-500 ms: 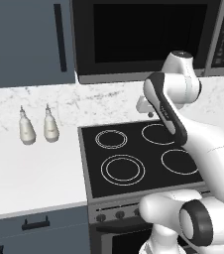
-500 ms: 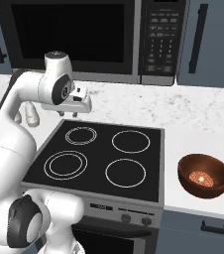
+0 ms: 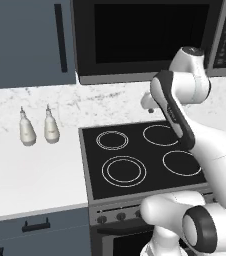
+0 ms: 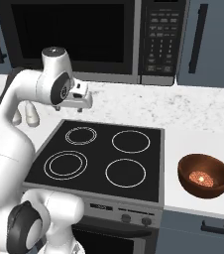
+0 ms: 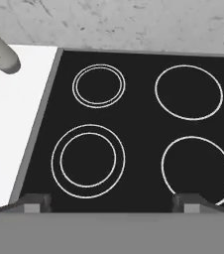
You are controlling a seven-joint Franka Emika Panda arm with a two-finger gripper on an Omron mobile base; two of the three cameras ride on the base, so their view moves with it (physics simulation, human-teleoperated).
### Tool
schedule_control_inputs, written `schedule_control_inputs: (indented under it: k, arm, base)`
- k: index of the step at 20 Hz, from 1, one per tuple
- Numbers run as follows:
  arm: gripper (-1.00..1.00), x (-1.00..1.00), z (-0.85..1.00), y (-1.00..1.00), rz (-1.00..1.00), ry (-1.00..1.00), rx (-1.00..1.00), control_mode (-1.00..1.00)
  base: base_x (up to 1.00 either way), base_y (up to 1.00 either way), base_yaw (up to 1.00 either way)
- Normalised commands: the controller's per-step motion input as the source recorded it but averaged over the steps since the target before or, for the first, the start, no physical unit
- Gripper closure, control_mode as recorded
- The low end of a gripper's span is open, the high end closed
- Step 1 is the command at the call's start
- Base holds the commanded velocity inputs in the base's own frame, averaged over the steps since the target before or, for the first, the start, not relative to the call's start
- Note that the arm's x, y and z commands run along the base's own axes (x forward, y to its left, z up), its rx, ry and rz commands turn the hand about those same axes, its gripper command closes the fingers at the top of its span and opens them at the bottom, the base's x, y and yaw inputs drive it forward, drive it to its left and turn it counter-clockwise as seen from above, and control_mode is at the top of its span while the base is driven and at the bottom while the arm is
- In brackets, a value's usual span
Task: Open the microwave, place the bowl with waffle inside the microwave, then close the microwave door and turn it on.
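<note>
The microwave (image 4: 94, 39) sits above the stove with its microwave door (image 4: 69, 37) shut; it also fills the top of the left base view (image 3: 150, 35), keypad (image 4: 161, 37) at its right. The reddish-brown bowl (image 4: 204, 174) rests on the counter right of the stove, with the speckled reddish-pink waffle (image 4: 201, 177) inside. My gripper (image 4: 83, 106) hangs over the stove's back left, below the microwave and far left of the bowl. It points down at the burners. In the hand view the gripper (image 5: 111, 203) is open and holds nothing.
The black four-ring stovetop (image 4: 99, 154) lies under the hand. Two pale bottles (image 3: 27, 131) (image 3: 51, 127) stand on the white counter (image 3: 30, 175) left of it. Blue-grey cabinet doors with black handles (image 3: 60, 37) (image 4: 198, 37) flank the microwave.
The arm's upper joint has risen a little. The hand has hardly moved, and the bowl and door are as before.
</note>
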Motion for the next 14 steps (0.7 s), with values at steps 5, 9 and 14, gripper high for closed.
schedule_control_inputs:
  k: [5,9,14]
  arm:
    - [-1.00,-0.48,1.00,-0.62,-0.01,-0.56,0.08,-1.00]
    - [-1.00,-0.40,1.00,-0.74,-0.09,-0.38,0.20,-1.00]
    - [-1.00,-0.16,0.91,-0.86,-0.13,-0.14,0.19,-1.00]
  base:
    - [0.00,0.00,0.00]
    - [0.00,0.00,0.00]
    - [0.00,0.00,0.00]
